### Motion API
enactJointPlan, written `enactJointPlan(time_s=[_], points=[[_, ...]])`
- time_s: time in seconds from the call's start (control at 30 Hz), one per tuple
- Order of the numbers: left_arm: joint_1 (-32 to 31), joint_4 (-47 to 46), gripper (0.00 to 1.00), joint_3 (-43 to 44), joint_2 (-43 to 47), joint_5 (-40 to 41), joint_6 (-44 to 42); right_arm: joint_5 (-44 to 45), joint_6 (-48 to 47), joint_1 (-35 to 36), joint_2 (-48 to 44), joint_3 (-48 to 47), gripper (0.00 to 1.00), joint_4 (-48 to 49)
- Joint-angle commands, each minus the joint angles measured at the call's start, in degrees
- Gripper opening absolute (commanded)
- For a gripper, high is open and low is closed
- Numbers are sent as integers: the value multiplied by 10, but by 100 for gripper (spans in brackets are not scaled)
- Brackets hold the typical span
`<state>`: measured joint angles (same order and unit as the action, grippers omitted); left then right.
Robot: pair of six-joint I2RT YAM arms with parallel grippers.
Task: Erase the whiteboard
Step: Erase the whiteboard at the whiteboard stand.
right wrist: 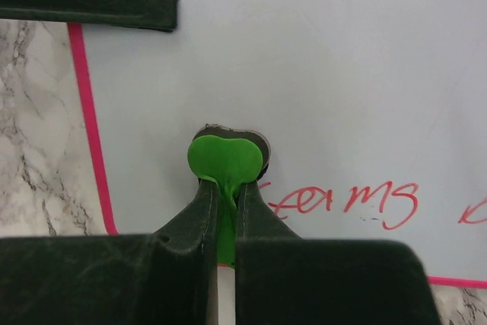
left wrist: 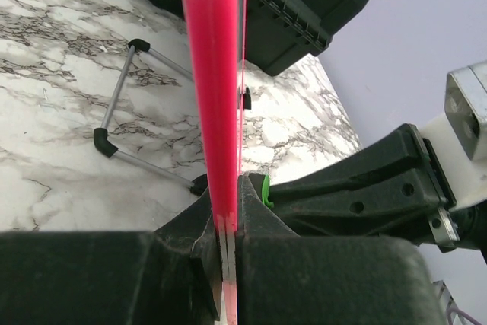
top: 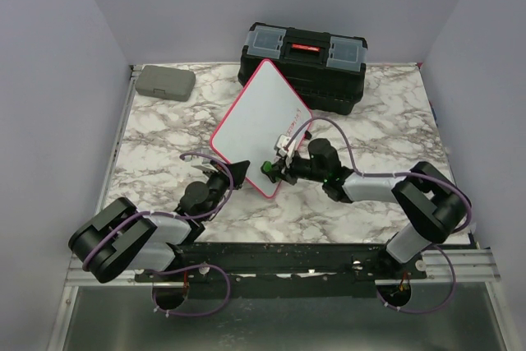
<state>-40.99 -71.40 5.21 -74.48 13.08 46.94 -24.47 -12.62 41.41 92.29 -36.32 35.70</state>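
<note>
The whiteboard (top: 261, 121) was seen propped at a tilt mid-table, just in front of the black toolbox (top: 304, 63). Its near edge was clamped by the left gripper (left wrist: 228, 241), jaws clenched on the pink frame (the board was caught edge-on in that wrist view). The right gripper (right wrist: 221, 218) was closed on a small green eraser pad (right wrist: 225, 159), which was pressed against the board's face. The red writing (right wrist: 346, 198) was found just right of the pad in the right wrist view, its line running along the lower frame. A sideways sweep by the right arm was judged to be called for. Nothing was seen between pad and writing. The grey case (top: 165, 83) was well apart at the far left corner.
</note>
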Motion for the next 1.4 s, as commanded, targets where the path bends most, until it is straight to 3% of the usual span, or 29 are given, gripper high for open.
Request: enactJointPlan(time_s=[0.0, 0.13, 0.2, 0.37, 0.53, 0.67, 0.9, 1.03, 1.37], points=[[-12, -39, 0, 20, 5, -53, 28, -37, -20, 50, 8, 15, 1, -29], [-12, -43, 0, 17, 3, -54, 28, 7, -22, 51, -4, 17, 1, -8], [-12, -45, 0, 16, 3, -55, 28, 73, 6, 43, -11, 21, 1, 26], [-12, -48, 0, 13, 5, -55, 29, 101, 31, -17, 8, -1, 1, -7], [-11, -46, 0, 14, 7, -53, 30, 15, -25, -25, -4, 34, 1, -13], [-11, -42, 0, 19, 6, -51, 31, -35, -76, 11, -30, 80, 1, 5], [-11, -50, 0, 20, -3, -53, 37, -40, -78, 62, -27, 54, 1, -24], [-11, -40, 0, 20, 5, -53, 35, 79, -21, 56, -11, 23, 1, -24], [-6, -36, 0, 12, 21, -54, 32, 114, -32, 17, 18, -21, 1, -116]])
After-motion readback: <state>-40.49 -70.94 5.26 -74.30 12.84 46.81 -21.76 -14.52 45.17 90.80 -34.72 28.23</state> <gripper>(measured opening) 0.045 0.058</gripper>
